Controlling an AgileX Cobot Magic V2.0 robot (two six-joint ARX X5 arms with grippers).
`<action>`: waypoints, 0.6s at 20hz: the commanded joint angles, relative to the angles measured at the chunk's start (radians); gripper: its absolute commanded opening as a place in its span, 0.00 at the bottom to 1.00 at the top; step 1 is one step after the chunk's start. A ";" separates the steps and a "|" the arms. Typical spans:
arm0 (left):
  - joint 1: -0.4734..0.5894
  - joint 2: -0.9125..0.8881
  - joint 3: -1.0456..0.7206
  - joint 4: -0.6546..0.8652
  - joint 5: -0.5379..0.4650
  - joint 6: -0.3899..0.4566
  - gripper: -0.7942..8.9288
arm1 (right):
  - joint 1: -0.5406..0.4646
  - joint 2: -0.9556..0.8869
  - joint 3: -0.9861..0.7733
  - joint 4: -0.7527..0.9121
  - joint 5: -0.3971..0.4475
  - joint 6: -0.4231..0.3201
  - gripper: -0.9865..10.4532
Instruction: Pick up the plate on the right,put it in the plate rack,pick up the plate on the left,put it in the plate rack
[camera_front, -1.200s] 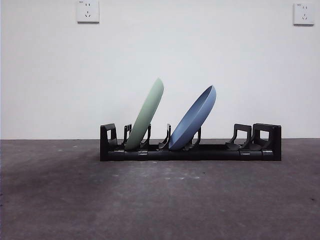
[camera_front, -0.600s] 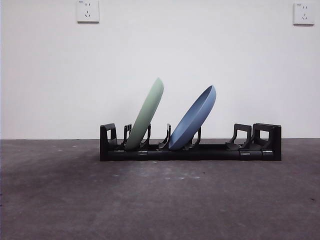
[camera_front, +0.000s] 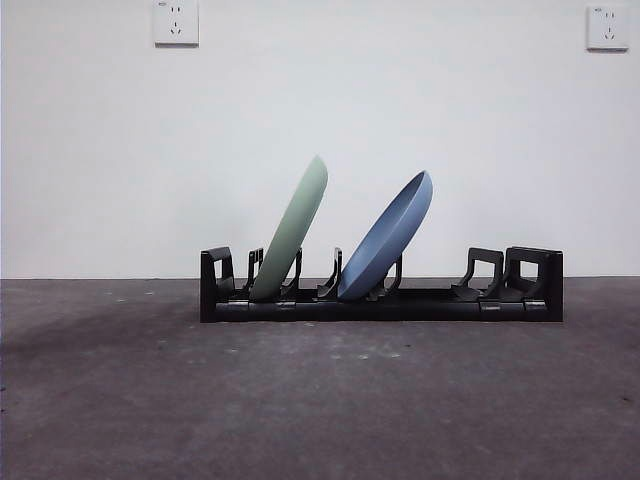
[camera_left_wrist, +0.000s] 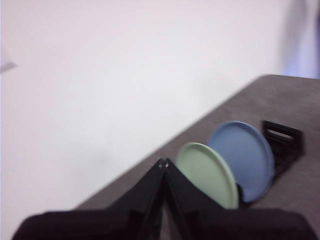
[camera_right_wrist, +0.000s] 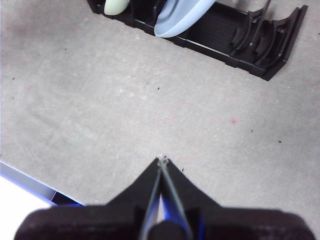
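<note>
The black plate rack (camera_front: 440, 303) lies across the middle of the grey table. A green plate (camera_front: 295, 232) leans in its left slots and a blue plate (camera_front: 390, 237) leans in the slots beside it, both tilted to the right. In the left wrist view the green plate (camera_left_wrist: 209, 174) and the blue plate (camera_left_wrist: 245, 159) stand side by side in the plate rack (camera_left_wrist: 284, 141), well beyond my left gripper (camera_left_wrist: 163, 163), which is shut and empty. My right gripper (camera_right_wrist: 162, 160) is shut and empty above bare table, away from the plate rack (camera_right_wrist: 245, 37) and the blue plate (camera_right_wrist: 181, 16).
The right part of the rack has free prongs (camera_front: 487, 272). A white wall with two sockets (camera_front: 176, 22) stands behind the table. The table's edge (camera_right_wrist: 30, 182) shows near my right gripper. Neither arm appears in the front view.
</note>
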 joint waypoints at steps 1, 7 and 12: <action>0.053 -0.098 -0.162 0.137 0.010 0.023 0.08 | 0.001 0.002 -0.008 -0.021 0.002 0.007 0.09; 0.147 -0.372 -0.656 0.375 0.000 -0.040 0.08 | 0.001 0.002 -0.008 -0.021 0.002 0.007 0.09; 0.191 -0.576 -0.979 0.457 -0.080 -0.145 0.08 | 0.001 0.002 -0.008 -0.021 0.002 0.007 0.09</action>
